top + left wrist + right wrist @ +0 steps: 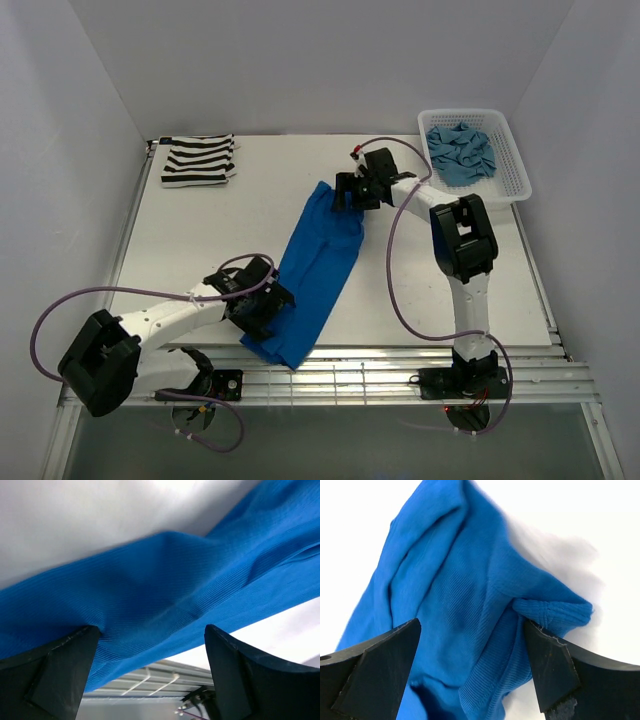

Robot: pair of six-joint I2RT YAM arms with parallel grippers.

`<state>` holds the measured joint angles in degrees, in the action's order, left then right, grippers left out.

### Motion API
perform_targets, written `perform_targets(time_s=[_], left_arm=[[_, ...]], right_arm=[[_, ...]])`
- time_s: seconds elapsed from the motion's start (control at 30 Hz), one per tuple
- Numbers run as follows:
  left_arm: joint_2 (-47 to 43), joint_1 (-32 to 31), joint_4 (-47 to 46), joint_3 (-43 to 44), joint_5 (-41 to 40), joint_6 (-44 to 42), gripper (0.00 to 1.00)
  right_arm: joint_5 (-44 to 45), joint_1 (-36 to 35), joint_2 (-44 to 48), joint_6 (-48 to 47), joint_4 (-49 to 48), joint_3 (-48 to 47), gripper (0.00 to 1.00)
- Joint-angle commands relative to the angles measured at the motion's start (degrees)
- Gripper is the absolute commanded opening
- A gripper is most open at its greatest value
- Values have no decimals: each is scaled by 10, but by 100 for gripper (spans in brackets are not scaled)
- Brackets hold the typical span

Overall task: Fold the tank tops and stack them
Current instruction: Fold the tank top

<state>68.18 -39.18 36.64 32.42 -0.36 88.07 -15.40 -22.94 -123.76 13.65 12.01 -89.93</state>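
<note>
A bright royal blue tank top (pixel 318 265) lies stretched in a long diagonal strip down the middle of the table, its near end by the front edge. My left gripper (pixel 272 301) is open, its fingers either side of the cloth's near part (pixel 175 580). At the far end my right gripper (pixel 342 194) is also open, straddling the bunched ribbed hem of the blue top (pixel 445 580). A black-and-white striped tank top (pixel 198 160) sits folded at the back left. The teal-blue tank top (pixel 460 152) is crumpled inside the basket.
A white lattice basket (pixel 520 172) stands at the back right corner. Metal rails (pixel 400 372) run along the table's front edge, just beyond the blue top's near end. White walls close in the left, back and right sides.
</note>
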Motion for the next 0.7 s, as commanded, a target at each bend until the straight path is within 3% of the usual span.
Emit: perform_targets(time_s=[0.0,0.17,0.33,0.53,0.67], left_arm=[[17,-79,96,13,12,165,98],[42,-144,131,83,-42,198,98],[28,-158,158,136,-79,185,98],[-9,-158,197,207,-175,113,98],[-14,-158,246,234,-234,50,98]], right_arm=[[-17,-29,-67,42,-1,-35,90],[-12,-49,-106,56,12,-115,90],[1,-54,-69,40,42,-142,90],[46,-61,-5,9,129,-206,90],[98,-77,51,-13,158,-179,90]])
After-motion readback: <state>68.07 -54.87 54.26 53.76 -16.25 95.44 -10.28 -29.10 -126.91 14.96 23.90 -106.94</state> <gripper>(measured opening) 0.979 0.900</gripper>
